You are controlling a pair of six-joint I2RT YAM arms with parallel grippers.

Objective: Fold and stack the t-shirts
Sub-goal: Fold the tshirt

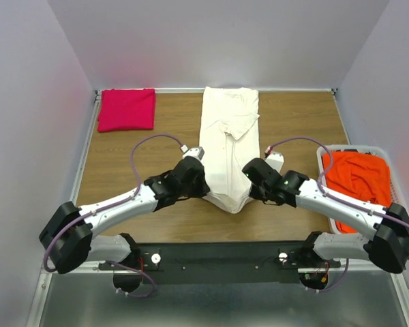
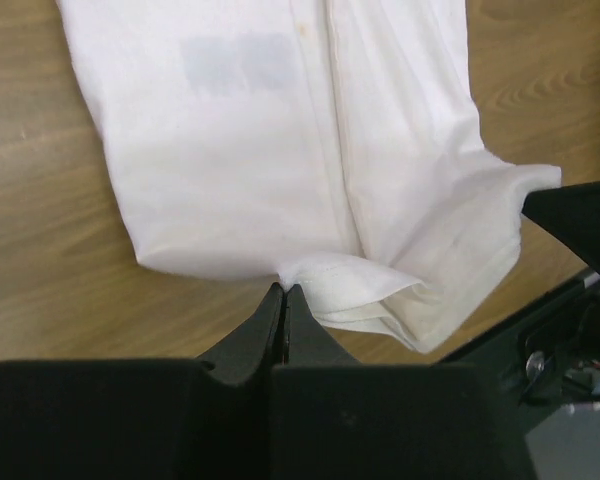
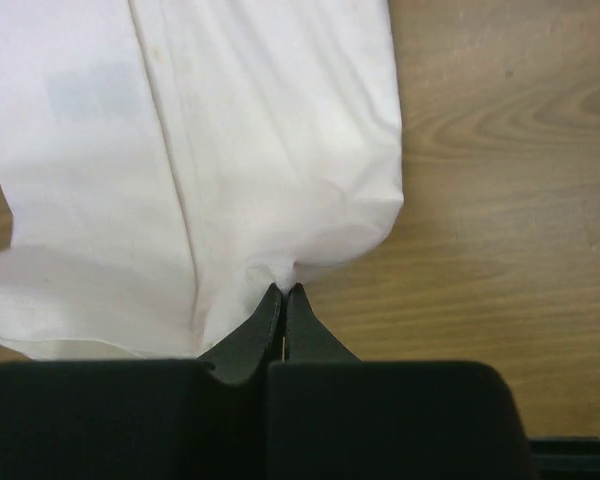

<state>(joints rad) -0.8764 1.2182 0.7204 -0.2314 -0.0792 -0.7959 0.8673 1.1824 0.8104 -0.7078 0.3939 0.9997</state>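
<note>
pink shirt [image 1: 126, 109] folded, 11 o'clock | cream shirt [image 1: 228, 146] centre, narrowed to a strip | my left gripper [image 2: 283, 292] and right gripper [image 3: 283, 290] both clamped on its 6 o'clock hem | orange shirt [image 1: 351, 177] heaped in basket [image 1: 347, 147], 3 o'clock | I reckon half remains

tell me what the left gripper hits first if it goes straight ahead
The white shirt: the left gripper is shut right at its near hem, so going on would probably bunch that cloth along the table.
</note>
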